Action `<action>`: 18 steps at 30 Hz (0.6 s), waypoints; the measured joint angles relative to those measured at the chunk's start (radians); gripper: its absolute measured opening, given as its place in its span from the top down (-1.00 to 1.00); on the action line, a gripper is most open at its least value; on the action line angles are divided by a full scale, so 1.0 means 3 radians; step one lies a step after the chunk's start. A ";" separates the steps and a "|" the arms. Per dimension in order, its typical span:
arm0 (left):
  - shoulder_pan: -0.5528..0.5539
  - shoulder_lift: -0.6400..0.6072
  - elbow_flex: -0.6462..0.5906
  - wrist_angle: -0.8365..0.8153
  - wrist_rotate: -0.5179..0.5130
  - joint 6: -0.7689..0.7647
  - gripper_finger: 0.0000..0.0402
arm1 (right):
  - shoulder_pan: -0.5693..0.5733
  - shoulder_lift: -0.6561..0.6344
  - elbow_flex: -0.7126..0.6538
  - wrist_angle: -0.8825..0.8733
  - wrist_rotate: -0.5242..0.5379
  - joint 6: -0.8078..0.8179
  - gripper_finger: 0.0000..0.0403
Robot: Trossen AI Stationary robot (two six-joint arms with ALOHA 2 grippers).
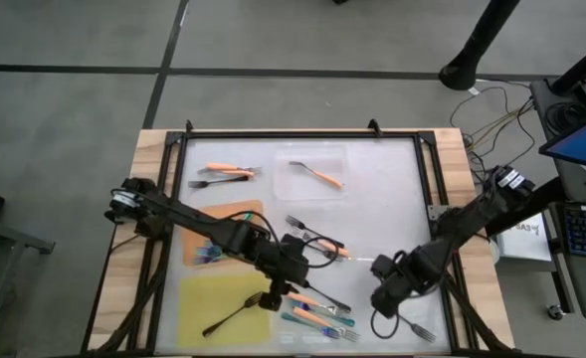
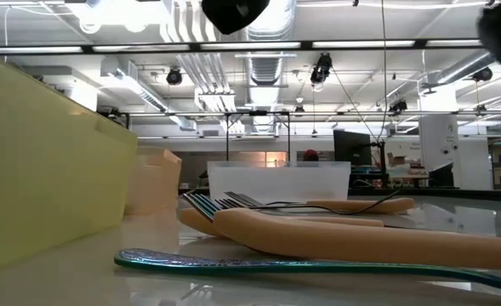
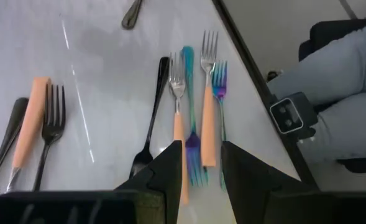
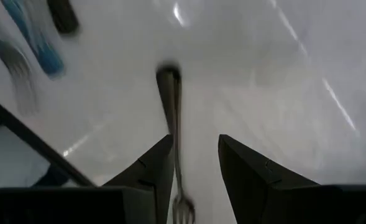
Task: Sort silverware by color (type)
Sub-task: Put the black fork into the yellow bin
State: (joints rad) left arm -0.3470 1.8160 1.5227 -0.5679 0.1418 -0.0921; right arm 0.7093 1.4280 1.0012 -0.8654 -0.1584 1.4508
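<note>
Orange and teal forks [image 3: 198,118] lay clustered under your left gripper [image 3: 201,168], jaws parted and empty: you were choosing a pick. Next you needed to straddle a single handle. Your right gripper [image 4: 194,168] hovered open over a lone dark fork [image 4: 173,118].

table [image 1: 392,199]: white top | on it: forks [image 1: 317,310], orange bin [image 1: 235,211], yellow bin [image 1: 208,303], clear tray [image 1: 317,157]

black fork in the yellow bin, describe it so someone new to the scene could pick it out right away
Find the yellow bin at the table's near-left corner, below the orange bin. The black fork lies diagonally across it, alone. Unlike the orange- and teal-handled forks heaped just off the bin's right edge, it is black from handle to tines.
</note>
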 joint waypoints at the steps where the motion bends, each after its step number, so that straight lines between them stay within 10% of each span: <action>1: -0.0004 0.0000 0.0000 0.0021 0.0000 -0.0005 0.54 | 0.0064 0.0047 0.0000 0.0026 -0.0091 0.0048 0.42; 18: -0.0062 0.0000 -0.0003 -0.0041 -0.0003 -0.0001 0.54 | 0.0305 0.0768 0.0011 0.0254 -0.0964 -0.0031 0.42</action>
State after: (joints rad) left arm -0.3656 1.8160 1.5219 -0.5802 0.1410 -0.0925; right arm 0.8009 1.6584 1.0046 -0.7891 -0.4477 1.4414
